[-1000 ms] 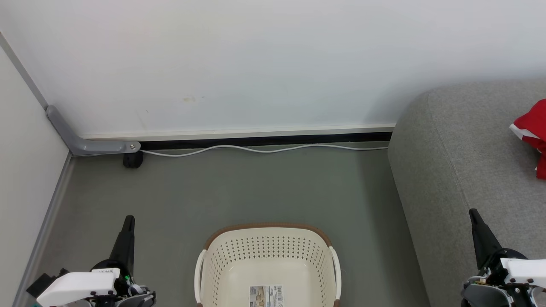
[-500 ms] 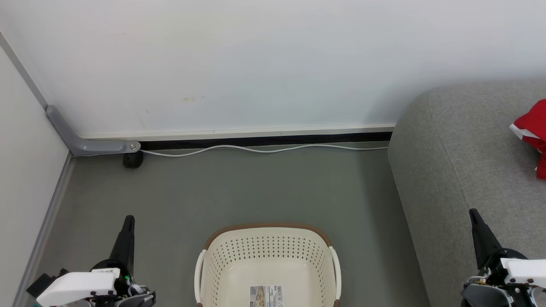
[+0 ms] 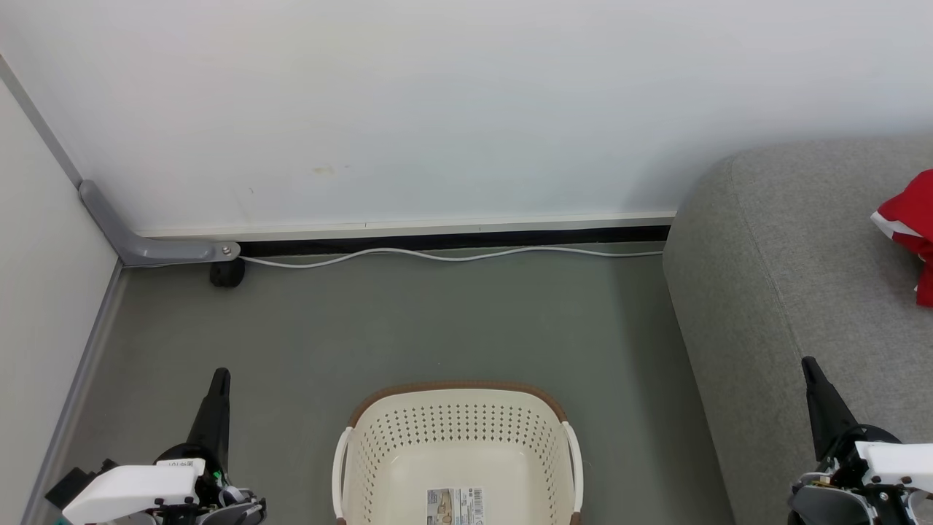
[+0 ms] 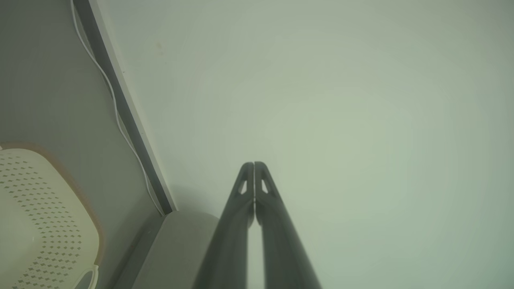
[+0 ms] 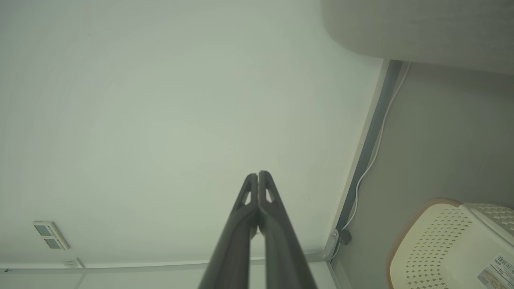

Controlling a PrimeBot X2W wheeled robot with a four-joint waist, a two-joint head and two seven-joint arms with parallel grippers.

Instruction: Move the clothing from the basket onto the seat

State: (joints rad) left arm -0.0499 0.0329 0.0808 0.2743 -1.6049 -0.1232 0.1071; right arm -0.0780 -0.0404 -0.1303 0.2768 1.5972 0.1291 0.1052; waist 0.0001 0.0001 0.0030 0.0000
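Nothing is moving between the earlier head views and this one: both arms are sitting exactly where they were, and the camera is holding its aim as well. The left gripper (image 3: 218,383) is resting at the near left above the floor (image 3: 437,321), its two dark fingers pressed together tip to tip with nothing between them. The right gripper (image 3: 813,373) is waiting at the near right over the front of the seat (image 3: 787,277), likewise pinched closed and carrying nothing; both wrist views are showing the finger pairs meeting at the tips.

The basket (image 3: 455,388) is standing on the floor at the near centre, and the part of its bottom in view is showing bare around the label (image 3: 455,505); its nearest part is being cut off by the picture edge, so I cannot tell whether anything is lying there. The clothing (image 3: 910,219), red with a white stripe, is lying on the seat at the far right, running out of the picture. A white cable (image 3: 437,255) is trailing along the foot of the wall (image 3: 437,109), well apart from everything.

Judging by its crumpled look, the garment is going to behave as light, limp and probably a little slick: it will be sagging and trailing from any single pinch. Should more handling be needed, a bunched fold or the thicker striped trim is looking like the surest place to grip, and the fingers would need spreading first.
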